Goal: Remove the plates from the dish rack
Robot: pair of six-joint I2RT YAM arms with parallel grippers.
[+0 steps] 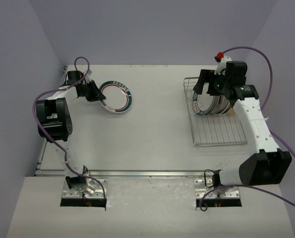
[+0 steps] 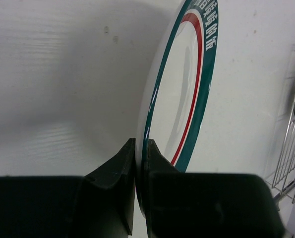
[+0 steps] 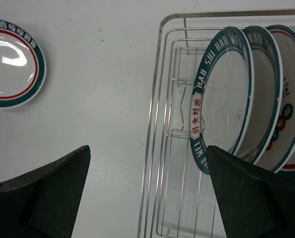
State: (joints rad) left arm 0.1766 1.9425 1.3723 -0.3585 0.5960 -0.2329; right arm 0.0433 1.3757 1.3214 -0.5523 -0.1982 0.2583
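A white plate (image 1: 116, 96) with green and red rim rings is at the far left of the table. My left gripper (image 1: 93, 92) is shut on its left rim. In the left wrist view the rim (image 2: 187, 99) runs edge-on between the closed jaws of that gripper (image 2: 141, 148). The dish rack (image 1: 219, 134), silver wire, stands at the right. At least four plates stand upright in its far end (image 3: 226, 99) (image 3: 266, 94) (image 3: 293, 99). My right gripper (image 3: 147, 163) hangs open over the rack's left edge (image 3: 162, 124), with nothing between its fingers. Its right finger (image 3: 246, 193) is close to the front plate.
The near half of the rack holds no plates. Purple cables loop from both arms. The table's far corners meet lilac walls. The held plate also shows in the right wrist view (image 3: 13, 64), far to the left.
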